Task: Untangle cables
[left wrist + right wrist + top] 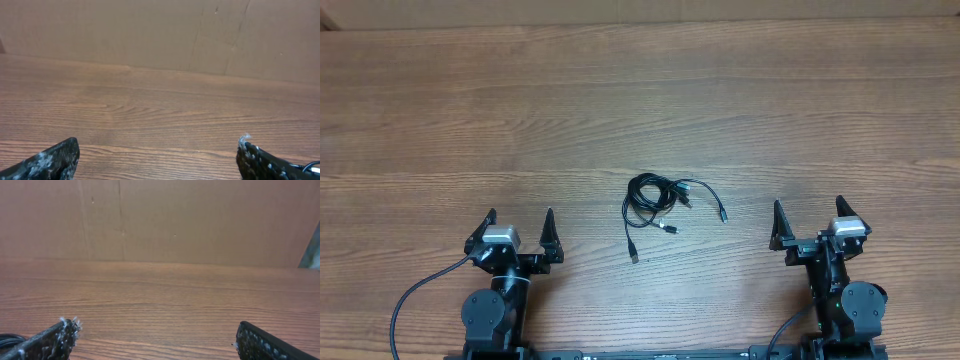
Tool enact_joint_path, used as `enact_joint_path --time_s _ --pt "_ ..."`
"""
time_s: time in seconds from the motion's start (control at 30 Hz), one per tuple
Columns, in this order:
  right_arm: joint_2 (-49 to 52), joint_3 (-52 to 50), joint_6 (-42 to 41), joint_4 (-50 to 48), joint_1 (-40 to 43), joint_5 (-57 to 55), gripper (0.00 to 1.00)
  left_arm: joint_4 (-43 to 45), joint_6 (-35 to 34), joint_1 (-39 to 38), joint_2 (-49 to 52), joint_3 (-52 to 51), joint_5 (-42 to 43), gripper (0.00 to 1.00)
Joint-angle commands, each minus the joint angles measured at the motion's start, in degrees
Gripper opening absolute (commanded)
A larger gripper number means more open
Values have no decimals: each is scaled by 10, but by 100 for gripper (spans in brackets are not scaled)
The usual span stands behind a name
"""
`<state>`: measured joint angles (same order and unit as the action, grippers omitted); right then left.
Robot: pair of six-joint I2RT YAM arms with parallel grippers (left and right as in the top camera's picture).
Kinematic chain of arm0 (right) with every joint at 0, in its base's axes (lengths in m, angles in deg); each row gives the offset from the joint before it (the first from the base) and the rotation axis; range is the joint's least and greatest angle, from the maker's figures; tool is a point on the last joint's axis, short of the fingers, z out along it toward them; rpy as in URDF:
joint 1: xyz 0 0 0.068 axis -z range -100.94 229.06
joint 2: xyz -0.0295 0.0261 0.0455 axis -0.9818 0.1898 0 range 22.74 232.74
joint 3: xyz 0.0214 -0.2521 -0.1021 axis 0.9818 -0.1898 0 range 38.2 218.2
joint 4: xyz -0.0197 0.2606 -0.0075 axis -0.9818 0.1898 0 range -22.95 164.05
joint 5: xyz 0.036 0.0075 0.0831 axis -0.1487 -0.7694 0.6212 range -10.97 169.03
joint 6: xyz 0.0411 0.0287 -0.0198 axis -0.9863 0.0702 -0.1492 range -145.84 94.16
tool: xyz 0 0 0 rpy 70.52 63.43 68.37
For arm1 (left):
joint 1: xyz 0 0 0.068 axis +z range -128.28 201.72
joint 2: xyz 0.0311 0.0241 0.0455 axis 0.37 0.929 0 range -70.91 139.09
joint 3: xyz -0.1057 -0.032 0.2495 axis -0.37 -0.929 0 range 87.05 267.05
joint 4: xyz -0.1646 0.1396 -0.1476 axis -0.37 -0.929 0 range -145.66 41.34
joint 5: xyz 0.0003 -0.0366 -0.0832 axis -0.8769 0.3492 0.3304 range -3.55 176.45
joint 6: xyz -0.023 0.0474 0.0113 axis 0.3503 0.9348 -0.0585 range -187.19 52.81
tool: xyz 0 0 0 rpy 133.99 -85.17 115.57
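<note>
The cables (655, 203) are thin black cords in a small tangle of loops at the table's middle front, with loose plug ends trailing toward me and to the right. My left gripper (520, 216) is open at the front left, well apart from the tangle. My right gripper (809, 206) is open at the front right, also apart from it. In the left wrist view the gripper (157, 150) has only bare wood between its fingers. The right wrist view shows the same for its gripper (157, 332), with a black loop of the cables (7, 340) at the bottom left edge.
The wooden table (640, 100) stretches away behind the tangle. A brown cardboard wall (150, 30) stands along its far edge. A thin black cord (415, 295) runs from the left gripper to the front edge.
</note>
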<state>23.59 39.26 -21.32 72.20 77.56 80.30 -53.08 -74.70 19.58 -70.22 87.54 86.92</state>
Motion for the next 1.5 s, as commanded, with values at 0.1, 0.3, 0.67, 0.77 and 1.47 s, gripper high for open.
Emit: enact_joint_path --time_s 0.1,0.3,0.67,0.77,1.47 --pt "-7 -6 3 -3 3 3 100 0 -3 2 -4 -2 6 99" --pt "-7 -6 3 -3 3 3 100 0 -3 2 -4 -2 6 99" --pt "-7 -6 3 -3 3 3 100 0 -3 2 -4 -2 6 100" --pt "-7 -6 3 -3 3 3 100 0 -3 2 -4 -2 6 99" --pt "-7 -6 3 -3 3 3 100 12 -4 2 -4 -2 6 100"
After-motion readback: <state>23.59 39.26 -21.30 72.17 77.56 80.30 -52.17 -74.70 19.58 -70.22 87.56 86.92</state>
